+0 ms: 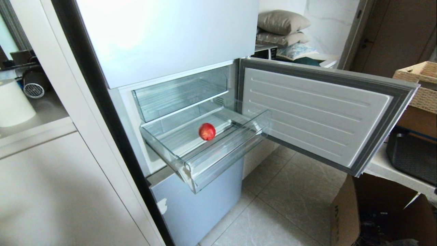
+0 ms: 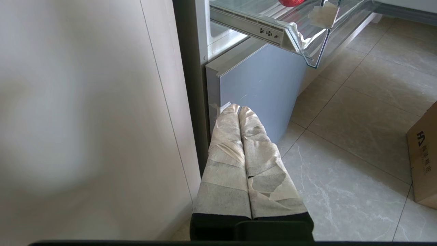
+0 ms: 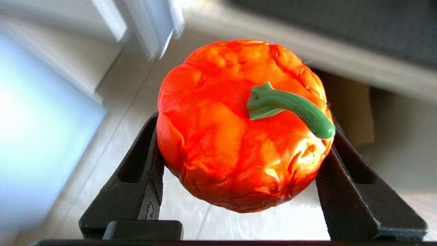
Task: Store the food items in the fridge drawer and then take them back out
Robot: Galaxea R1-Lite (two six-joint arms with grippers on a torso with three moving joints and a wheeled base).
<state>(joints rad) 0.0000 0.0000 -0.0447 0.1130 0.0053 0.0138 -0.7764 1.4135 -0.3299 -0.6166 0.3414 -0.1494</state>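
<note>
We judged storing half done or retrieval underway: red piece (image 1: 207,131) lay mid-frame in the pulled-out fridge drawer (image 1: 222,155), right tool (image 3: 239,191) clamped the orange-red piece (image 3: 239,130), left tool (image 2: 240,111) closed, empty.

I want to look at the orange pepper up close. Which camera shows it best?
The right wrist view: the orange pepper fills it, clamped in the right gripper, green stem showing. The head and left wrist views don't show it at all.
</note>
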